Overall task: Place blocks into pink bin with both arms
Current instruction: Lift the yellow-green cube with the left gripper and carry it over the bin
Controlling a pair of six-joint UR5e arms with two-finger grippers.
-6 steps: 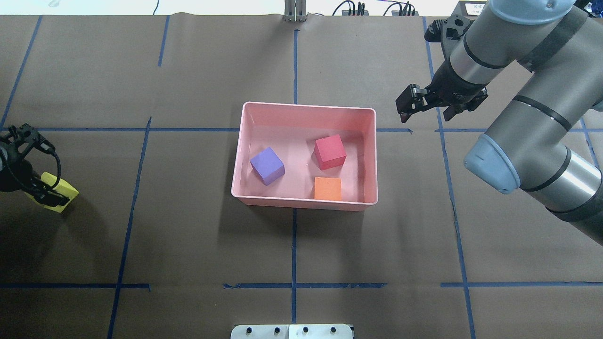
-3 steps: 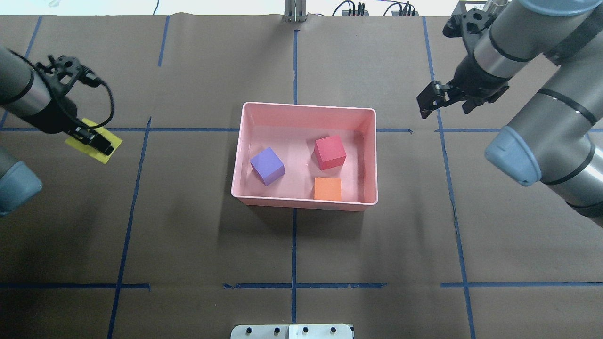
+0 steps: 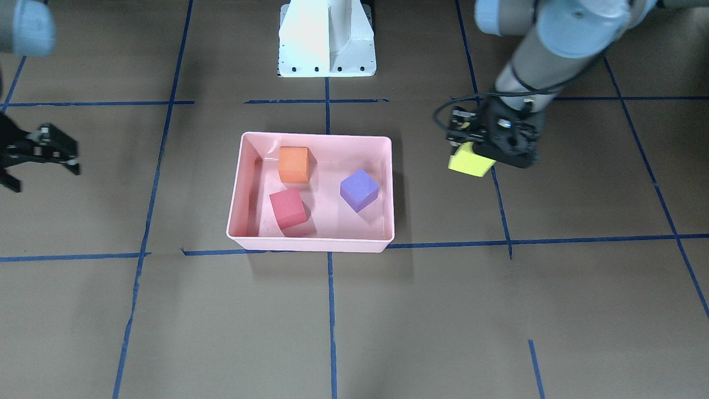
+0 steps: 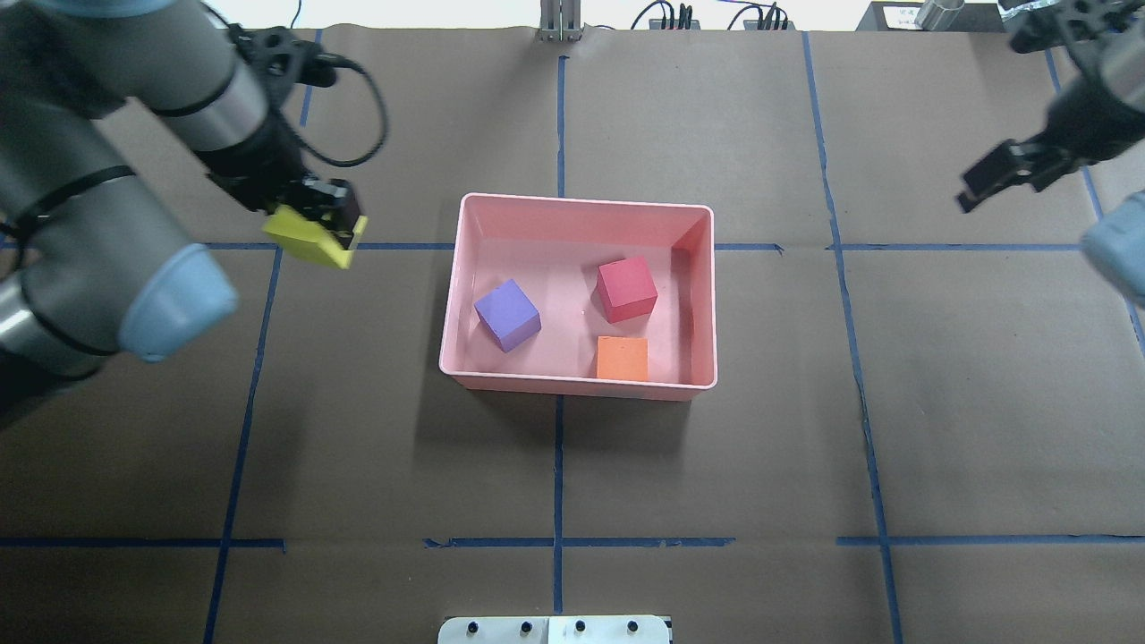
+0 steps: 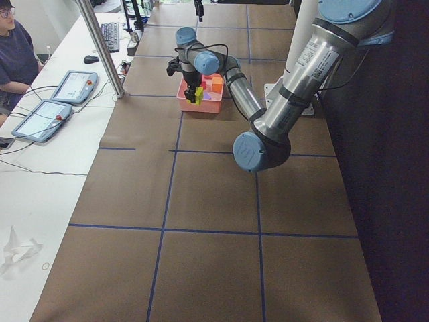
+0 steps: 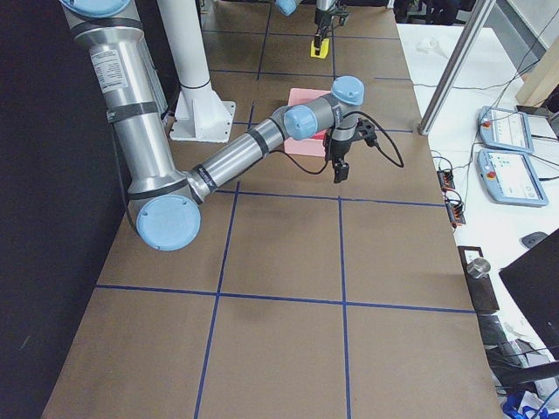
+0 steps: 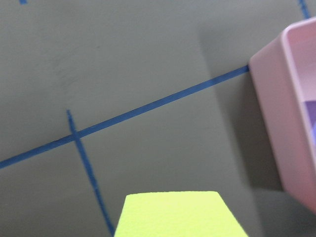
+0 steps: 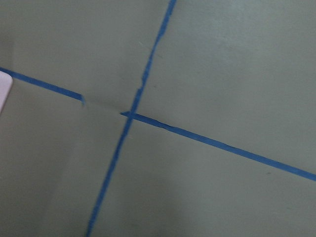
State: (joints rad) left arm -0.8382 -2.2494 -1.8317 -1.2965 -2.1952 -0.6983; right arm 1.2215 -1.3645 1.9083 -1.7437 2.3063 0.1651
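Since the yellow-green block (image 4: 300,240) looks like light, soft foam, we pinch opposite flat faces gently. Left hand (image 4: 324,224) holds it near the pink bin (image 4: 581,202); right hand (image 3: 41,168) is spread, empty, farther off.

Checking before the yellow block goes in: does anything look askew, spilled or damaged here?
Nothing stands out. The purple block, red block and orange block lie flat inside the pink bin, undamaged; the yellow block is clamped in the left gripper, outside the bin.
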